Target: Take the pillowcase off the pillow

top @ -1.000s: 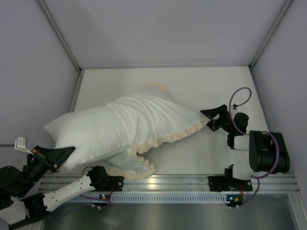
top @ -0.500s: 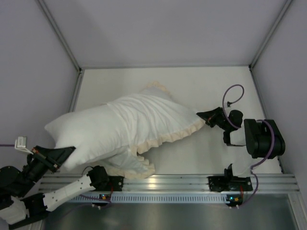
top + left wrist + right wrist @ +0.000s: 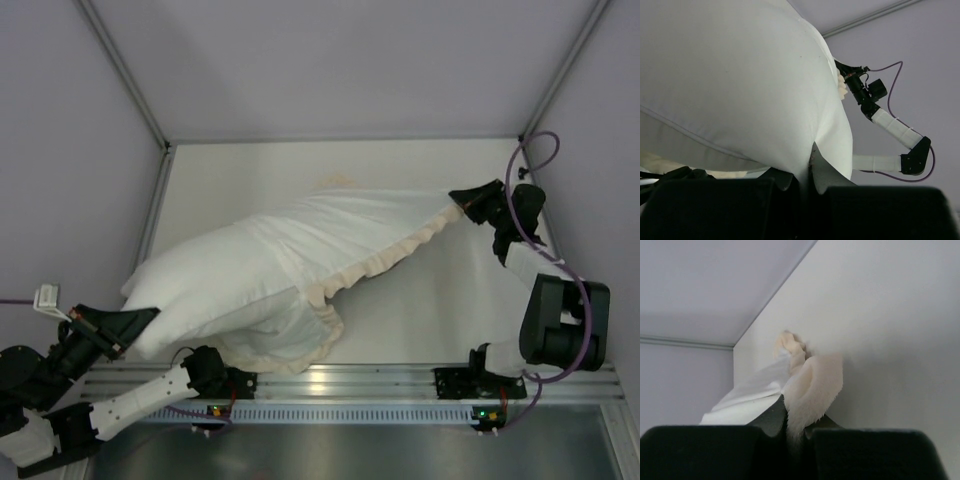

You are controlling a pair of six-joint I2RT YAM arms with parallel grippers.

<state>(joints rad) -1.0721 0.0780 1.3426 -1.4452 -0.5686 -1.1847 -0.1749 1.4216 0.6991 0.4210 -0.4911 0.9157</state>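
Observation:
The pillow (image 3: 195, 290), plump and plain white, lies at the near left with its left end bare. My left gripper (image 3: 140, 322) is shut on that end's corner; the left wrist view shows white pillow fabric (image 3: 730, 75) pinched between the jaws of the left gripper (image 3: 806, 175). The pillowcase (image 3: 350, 230), white face up with a cream frill (image 3: 390, 258) along its near edge, still covers the pillow's right part and stretches taut to the far right. There my right gripper (image 3: 463, 205) is shut on its corner. In the right wrist view the right gripper (image 3: 797, 422) clamps the frill (image 3: 812, 382).
The white table (image 3: 420, 300) is boxed in by grey walls on three sides, and the right wall (image 3: 590, 180) is close to my right gripper. A metal rail (image 3: 350, 380) runs along the near edge. Loose pillowcase fabric (image 3: 290, 345) bunches by the rail.
My right gripper shut on the frilled corner and pulled it to the far right, drawing the pillowcase taut. The pillow's body shifted right with it. The left gripper kept its hold.

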